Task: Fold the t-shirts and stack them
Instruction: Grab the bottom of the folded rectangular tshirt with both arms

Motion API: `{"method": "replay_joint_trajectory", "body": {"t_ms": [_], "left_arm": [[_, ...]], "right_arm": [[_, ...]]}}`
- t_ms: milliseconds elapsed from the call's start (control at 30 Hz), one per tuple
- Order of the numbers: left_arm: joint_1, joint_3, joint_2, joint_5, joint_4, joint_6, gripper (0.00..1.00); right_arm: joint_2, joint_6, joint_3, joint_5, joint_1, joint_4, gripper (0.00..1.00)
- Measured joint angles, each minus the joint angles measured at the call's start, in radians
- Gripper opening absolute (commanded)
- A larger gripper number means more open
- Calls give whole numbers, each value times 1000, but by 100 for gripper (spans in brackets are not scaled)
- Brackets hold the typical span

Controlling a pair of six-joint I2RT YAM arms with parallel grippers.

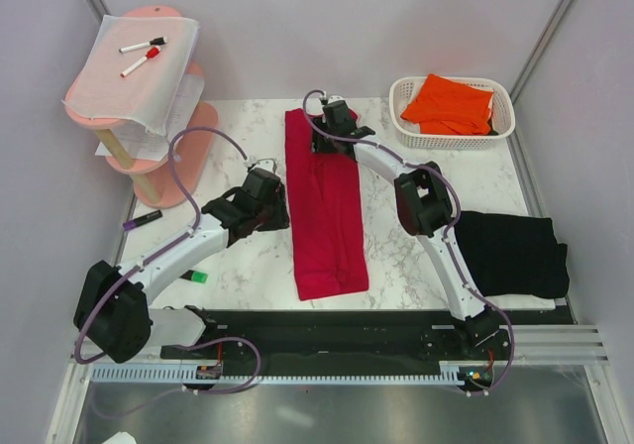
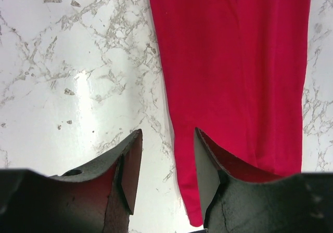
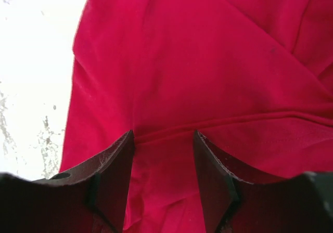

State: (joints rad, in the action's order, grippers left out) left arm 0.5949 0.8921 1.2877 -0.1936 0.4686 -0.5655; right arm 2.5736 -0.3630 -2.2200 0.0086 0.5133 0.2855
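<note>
Bench: white marble table (image 1: 416, 256) between pale walls, seen from above.

- Red shirt (image 1: 325, 216): centre of the table, folded into a long narrow strip running 12 to 6 o'clock. Far end near the back edge, near end just short of the dark rail at the front.
- Black shirt (image 1: 510, 251): lies in a flattened bundle at 4 o'clock, well apart from the red one.
- Orange shirt (image 1: 451, 105): inside a white basket (image 1: 399, 112) at 1 o'clock, loosely bunched.
- Pink tiered stand (image 1: 183, 181) at 10 o'clock. A white sheet (image 1: 139, 82) is draped over its top, with two marker pens (image 1: 144, 45) on the sheet.

Left gripper (image 1: 280, 206): at the 9 o'clock edge of the red strip, about mid-length. Its wrist view shows the fingers spread, with the long cloth edge running down between them. One finger (image 2: 130, 165) is over bare marble (image 2: 78, 61), the other over red fabric (image 2: 234, 61). Nothing is pinched. The tips are well clear of the surface.

Right gripper (image 1: 329, 135): over the 12 o'clock end of the red strip. Its wrist view shows the fingers parted above the fabric (image 3: 208, 61), with a folded seam crossing the gap (image 3: 163, 135). Diagonal folds lie beyond it, and marble (image 3: 31, 61) shows at 9 o'clock. No cloth is caught between the pads.
</note>
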Motion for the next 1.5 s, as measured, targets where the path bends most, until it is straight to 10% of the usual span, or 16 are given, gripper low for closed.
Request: {"method": "replay_joint_trajectory", "body": {"t_ms": [233,567,1500], "left_arm": [[0,0,18,-1,12,0,52],[0,0,46,-2,15,0,51],[0,0,116,-14,15,0,50]], "right_arm": [[6,-8,21,-1,0,-35,54],[6,-8,45,-15,2,-58,7],[-393,-6,621,105,2,-214,3]]}}
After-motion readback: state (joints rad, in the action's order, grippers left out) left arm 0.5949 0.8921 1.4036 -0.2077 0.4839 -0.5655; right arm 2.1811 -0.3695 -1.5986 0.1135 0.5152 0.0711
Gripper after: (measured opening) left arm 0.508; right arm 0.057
